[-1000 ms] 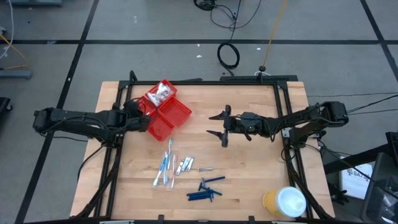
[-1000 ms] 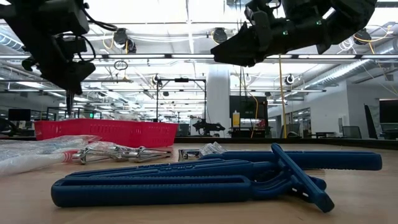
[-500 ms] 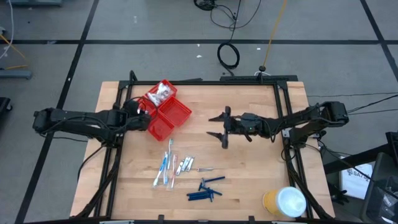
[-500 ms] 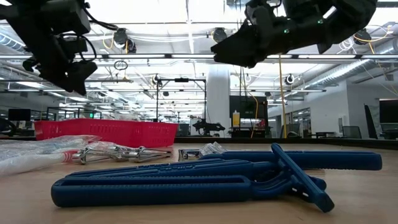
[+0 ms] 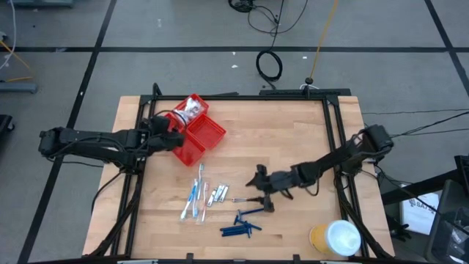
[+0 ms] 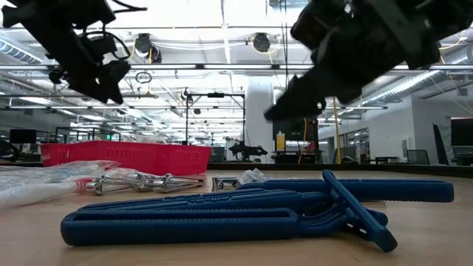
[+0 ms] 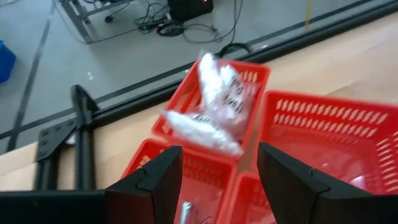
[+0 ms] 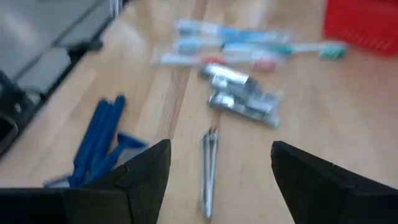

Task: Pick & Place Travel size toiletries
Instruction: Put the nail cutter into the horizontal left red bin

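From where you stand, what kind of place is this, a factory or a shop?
Most likely a robotics lab or test hall: a wooden table with two robot arms, loose cables on the floor, and open ceiling pipes beyond.

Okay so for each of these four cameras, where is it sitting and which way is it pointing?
High view: overhead, straight down on the table; both arms show.
Low view: at tabletop height, level across the blue razors into the room; arms hang from above.
Left wrist view: on the left arm, facing the red tray; its open fingers show.
Right wrist view: on the right arm, facing the toothbrushes and clippers; its open fingers show.
Shared: high and right wrist views both show the razors.
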